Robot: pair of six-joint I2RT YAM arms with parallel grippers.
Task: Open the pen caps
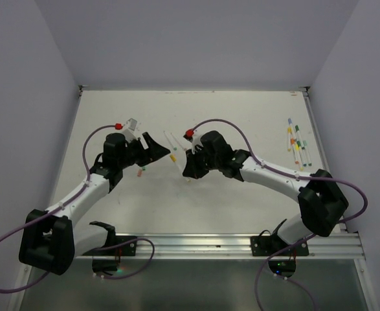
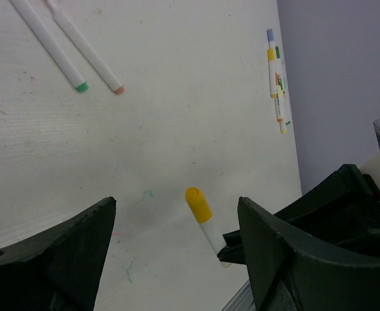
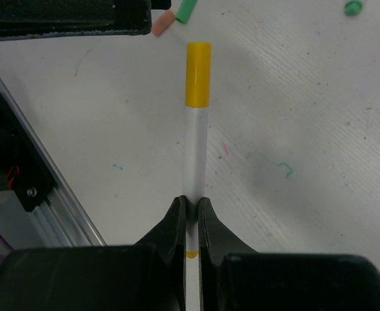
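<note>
My right gripper point(image 3: 191, 202) is shut on the white barrel of a pen point(image 3: 196, 152) and holds it above the table. The pen's yellow cap point(image 3: 198, 74) is on and points at my left gripper point(image 1: 158, 148). In the left wrist view the left gripper point(image 2: 177, 207) is open, with the yellow cap point(image 2: 198, 204) between its jaws and touching neither. In the top view the right gripper point(image 1: 182, 159) faces the left one, the cap point(image 1: 173, 157) between them. A loose orange cap point(image 3: 162, 24) and a green cap point(image 3: 187, 9) lie on the table under the left gripper.
Two white pens, one with a green end point(image 2: 81, 86) and one with an orange end point(image 2: 118, 90), lie just beyond the grippers. Several more pens point(image 1: 297, 144) lie together at the table's right side, near the wall. A metal rail point(image 1: 196, 245) runs along the near edge.
</note>
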